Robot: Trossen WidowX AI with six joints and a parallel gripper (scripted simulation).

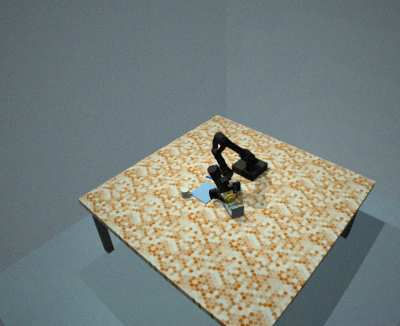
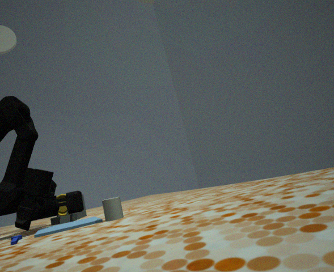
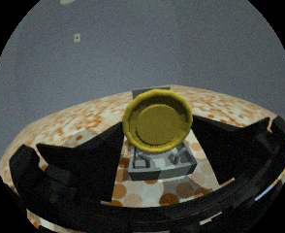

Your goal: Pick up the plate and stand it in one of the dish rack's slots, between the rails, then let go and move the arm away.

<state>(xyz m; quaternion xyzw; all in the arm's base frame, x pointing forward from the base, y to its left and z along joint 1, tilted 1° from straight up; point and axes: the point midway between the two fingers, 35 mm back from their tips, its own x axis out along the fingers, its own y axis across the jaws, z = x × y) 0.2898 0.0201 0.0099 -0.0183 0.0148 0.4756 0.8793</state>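
Note:
The yellow round plate (image 1: 231,197) (image 2: 62,208) (image 3: 157,123) is held roughly upright, its dished face toward the wrist camera. My gripper (image 1: 229,197) (image 2: 62,203) (image 3: 157,121) is shut on the plate, with one finger at each side of its rim. The grey dish rack (image 1: 237,211) (image 2: 55,220) (image 3: 162,173) stands on the table below the plate, with a tall end wall beyond it. In the exterior view the plate's lower edge is close to the rack. The plate hides part of the rack, and I cannot tell whether its edge is between the rails.
A flat light-blue board (image 1: 202,192) (image 2: 68,226) lies beside the rack, partly under the arm. A pale cylinder (image 1: 185,193) (image 2: 112,208) stands at the board's far side from the arm. A small dark-blue object (image 1: 209,177) (image 2: 16,239) lies near the board.

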